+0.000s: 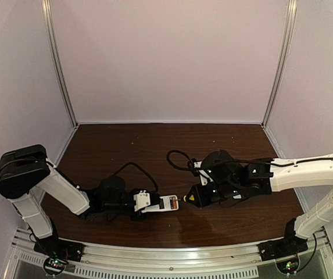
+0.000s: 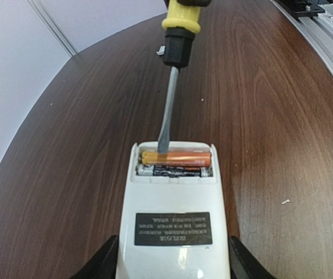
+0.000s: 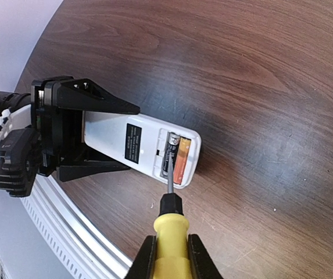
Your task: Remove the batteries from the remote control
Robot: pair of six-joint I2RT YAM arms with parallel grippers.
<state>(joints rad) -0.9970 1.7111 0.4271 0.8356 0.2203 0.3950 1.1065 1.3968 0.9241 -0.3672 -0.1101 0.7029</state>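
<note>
Gripping remote control (image 2: 175, 203) by its sides in left jaws, at the near middle of bench (image 2: 282, 116), compartment open and facing up. Clamping screwdriver (image 3: 169, 232) by its yellow handle in right jaws, tip just above the batteries (image 2: 176, 158). Risks: slipping off the rounded cell with too steep a pry and gouging plastic; popping a cell loose and off the bench; twisting the remote control out of grip. Counting: two batteries, one remote control, one screwdriver.

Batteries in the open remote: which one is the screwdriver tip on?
Neither; the screwdriver blade is just above them. The orange battery is at the very end of the remote. The darker-labelled battery lies beside it, toward the remote's sticker.
</note>
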